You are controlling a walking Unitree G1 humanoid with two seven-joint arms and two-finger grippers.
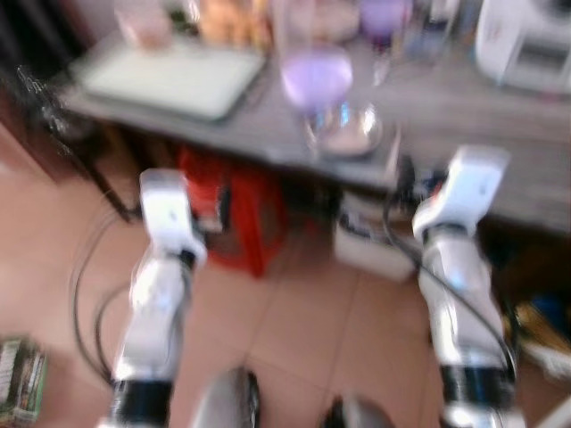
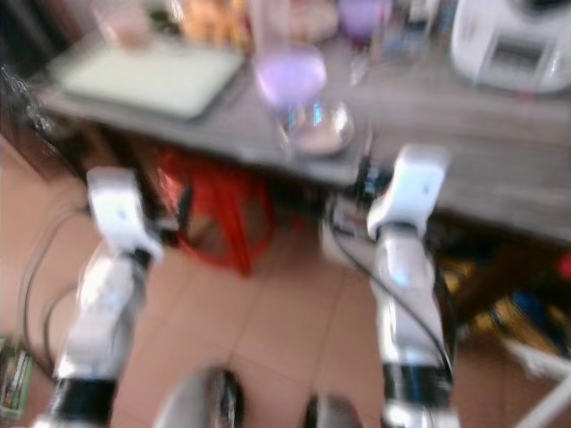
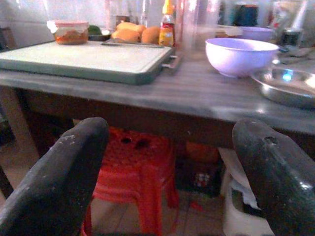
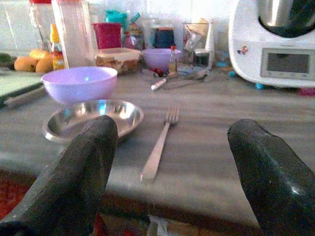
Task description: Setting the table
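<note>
1. Grey bench point(image 1: 464, 116) runs across the blurred head views, above a tiled floor point(image 1: 294, 330). Lilac bowl point(image 1: 317, 76) and steel plate point(image 1: 343, 132) sit near the front edge; green-rimmed cutting board point(image 1: 174, 76) lies toward the left end.
2. Left wrist view: left gripper point(image 3: 167, 172) spread wide, holding nothing, in front of the front edge, over a red stool point(image 3: 138, 167).
3. Right wrist view: right gripper point(image 4: 170, 167) spread wide, holding nothing, level with the front edge. Fork point(image 4: 160, 145) lies beside the steel plate, handle toward the edge; white appliance point(image 4: 273, 42) stands at the back.
</note>
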